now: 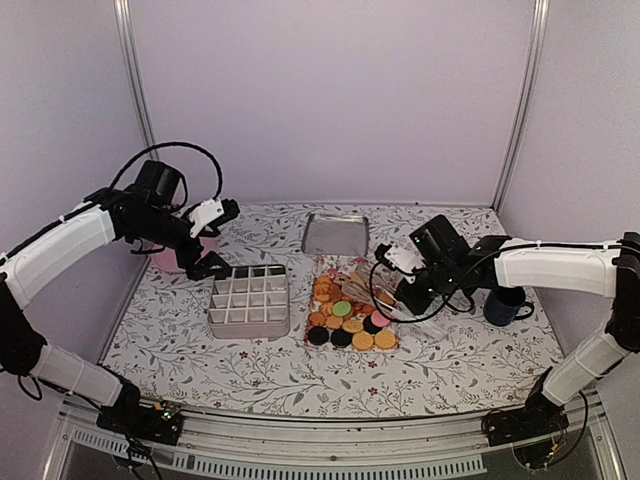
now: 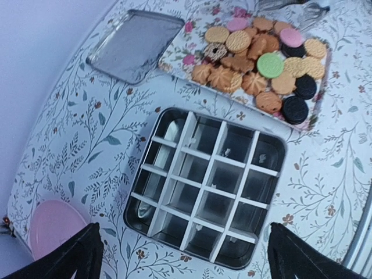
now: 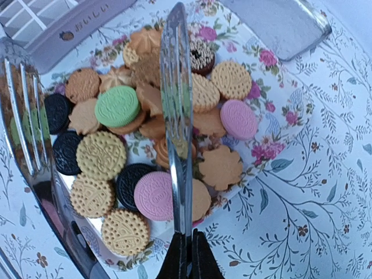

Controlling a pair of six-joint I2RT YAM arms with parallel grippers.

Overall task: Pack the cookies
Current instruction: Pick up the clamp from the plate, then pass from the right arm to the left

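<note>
The cookies point(image 1: 350, 320) lie heaped on a floral rectangular tray point(image 3: 278, 125): mostly golden rounds, some black and pink, and one green cookie point(image 3: 117, 106). My right gripper point(image 3: 189, 247) is shut on one arm of a pair of metal tongs point(image 3: 176, 116), which reaches out over the pile; the tongs' slotted other arm point(image 3: 23, 116) hangs at the left. In the top view that gripper point(image 1: 397, 292) sits at the tray's right edge. My left gripper point(image 2: 186, 256) hangs open above the left edge of a divided tin box point(image 2: 203, 186), whose cells hold no cookies.
A shallow silver lid point(image 1: 335, 233) lies behind the tray. A dark mug point(image 1: 505, 305) stands under the right arm. A pink plate point(image 2: 52, 226) sits at the left, beyond the divided box point(image 1: 250, 300). A flowered cloth covers the table.
</note>
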